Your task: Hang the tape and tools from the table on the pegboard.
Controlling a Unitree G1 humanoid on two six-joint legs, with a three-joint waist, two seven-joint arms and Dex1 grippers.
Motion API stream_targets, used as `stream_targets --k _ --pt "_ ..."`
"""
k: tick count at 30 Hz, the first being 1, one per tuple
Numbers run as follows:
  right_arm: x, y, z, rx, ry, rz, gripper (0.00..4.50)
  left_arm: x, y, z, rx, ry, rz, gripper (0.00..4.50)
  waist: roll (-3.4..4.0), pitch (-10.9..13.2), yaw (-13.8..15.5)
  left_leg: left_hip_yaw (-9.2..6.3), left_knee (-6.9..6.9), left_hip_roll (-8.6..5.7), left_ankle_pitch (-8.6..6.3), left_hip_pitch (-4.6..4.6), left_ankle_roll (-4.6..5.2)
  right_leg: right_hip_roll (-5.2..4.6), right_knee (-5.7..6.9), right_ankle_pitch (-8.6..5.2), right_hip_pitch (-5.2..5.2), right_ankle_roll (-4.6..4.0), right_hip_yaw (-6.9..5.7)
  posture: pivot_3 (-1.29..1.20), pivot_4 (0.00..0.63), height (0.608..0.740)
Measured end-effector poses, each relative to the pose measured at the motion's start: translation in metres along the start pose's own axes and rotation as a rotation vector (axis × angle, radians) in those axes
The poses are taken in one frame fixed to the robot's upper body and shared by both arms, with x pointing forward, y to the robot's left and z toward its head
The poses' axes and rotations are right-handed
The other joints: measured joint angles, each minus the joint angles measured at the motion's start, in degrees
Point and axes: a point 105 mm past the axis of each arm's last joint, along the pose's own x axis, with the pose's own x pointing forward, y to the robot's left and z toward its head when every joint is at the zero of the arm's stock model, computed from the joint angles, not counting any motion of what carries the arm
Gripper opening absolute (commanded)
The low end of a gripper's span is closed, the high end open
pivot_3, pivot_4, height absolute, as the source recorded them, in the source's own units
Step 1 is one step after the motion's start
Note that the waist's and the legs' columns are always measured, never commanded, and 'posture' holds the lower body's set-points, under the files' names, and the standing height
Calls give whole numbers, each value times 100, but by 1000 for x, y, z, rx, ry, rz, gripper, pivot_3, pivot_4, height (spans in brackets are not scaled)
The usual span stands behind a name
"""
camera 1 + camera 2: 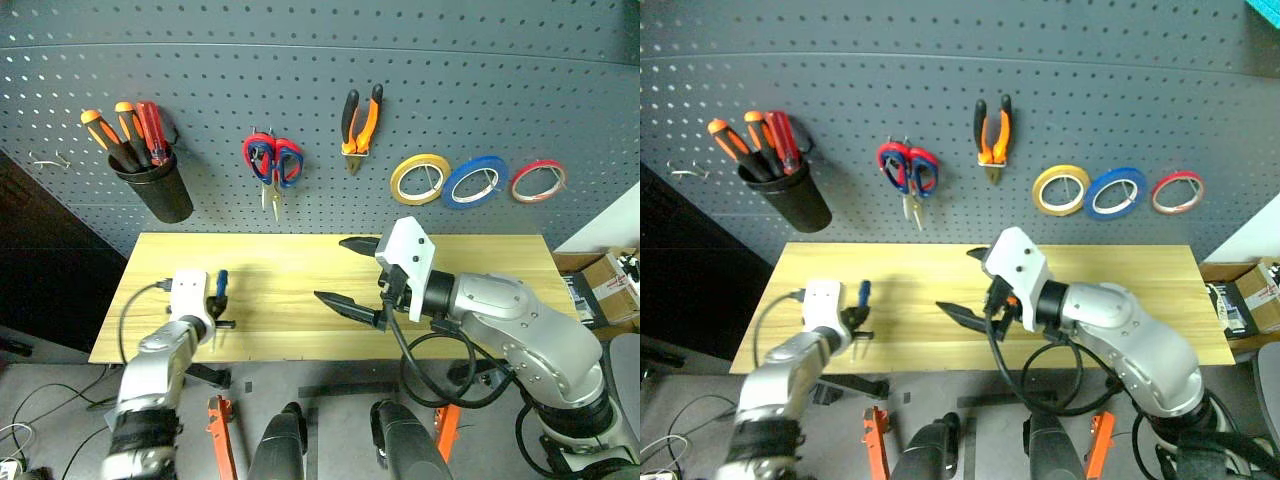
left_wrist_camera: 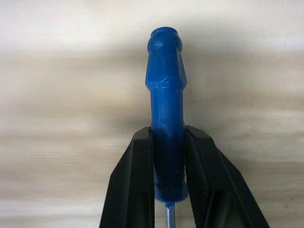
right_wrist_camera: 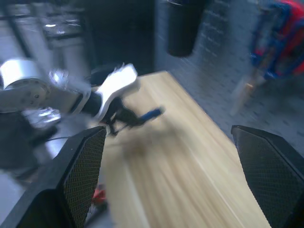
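Gripping the blue screwdriver (image 2: 165, 118), left tool (image 2: 167, 180) above table (image 1: 300, 300); right tool (image 1: 345, 272) wide, empty.

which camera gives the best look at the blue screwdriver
The left wrist view: the blue screwdriver stands large there, its handle clamped between the left gripper fingers. The head views show it small over the table; the right wrist view shows it blurred.

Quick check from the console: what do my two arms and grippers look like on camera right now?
Both arms are silver-grey metal with black joints and loose black cables. Each wrist carries a white block. The left gripper and right gripper each have two black tapered fingers with finely gridded inner pads.
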Motion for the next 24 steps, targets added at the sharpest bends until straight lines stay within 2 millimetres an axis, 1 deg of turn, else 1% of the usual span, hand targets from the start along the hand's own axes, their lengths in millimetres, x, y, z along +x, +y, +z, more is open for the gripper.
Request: stream_targets --k 1,2,4,6,8,9,10,13,15,16,22,24 --pt "-2 0 1 -7 0 10 4500 -4 -4 22 42 -92 -18 536 0 0 52 2 1 0 0 -1 0 -3 -6 -6 2 -15 0 -51 230 740" --pt "-3 -2 5 -22 -9 18 4500 -11 -10 53 102 -221 -35 536 -1 0 98 8 1 -1 0 -3 0 -6 -14 -4 3 -18 2 -40 227 740" --pt "-5 -5 8 -40 -15 22 4500 -22 -18 101 181 -413 -47 536 -2 -3 169 19 2 -5 1 -2 2 -9 -15 -5 7 -16 6 -27 225 740" --pt "-7 -8 9 -47 -17 30 4500 -26 -19 134 229 -529 -26 536 -3 -3 198 21 3 -10 2 -2 4 -6 -13 -5 5 -13 4 -20 226 740" --pt "-8 -15 11 -53 -18 25 4500 -31 -14 166 253 -633 13 536 -4 -3 201 24 6 -21 4 -3 6 3 -12 11 5 20 1 -16 227 740" --pt "-8 -18 11 -58 -17 20 4500 -33 -12 182 255 -682 32 536 -4 -3 203 23 6 -22 4 -5 6 6 -12 11 4 22 -2 -18 229 740" --pt "-8 -23 11 -62 -16 16 4500 -37 -7 205 258 -751 61 536 -5 -3 202 23 6 -21 4 -5 6 12 -12 10 5 24 -5 -19 230 740" --pt "-7 -31 13 -77 -15 1 4500 -47 9 246 241 -882 143 536 -4 -3 187 27 3 -23 4 -5 7 13 -13 9 3 25 -3 -26 231 740" --pt "-8 -35 12 -88 -5 -9 4500 -46 21 259 204 -918 189 536 -4 -3 159 32 1 -23 2 -4 7 11 -8 14 2 17 1 -30 231 740" --pt "-8 -37 11 -86 -2 -11 4500 -42 27 260 190 -914 206 536 -4 -3 152 32 0 -23 2 -4 7 12 -7 15 0 16 0 -33 231 740" --pt "-6 -38 18 -112 -20 -9 4500 -15 54 238 135 -842 284 536 -5 -2 138 31 2 -23 2 -6 7 11 -5 18 -3 11 -1 -53 236 740" --pt "-6 -39 19 -113 -25 -10 4500 -5 59 231 102 -826 300 536 -5 -2 139 31 6 -23 2 -6 6 11 -4 17 -1 13 -1 -60 239 740"
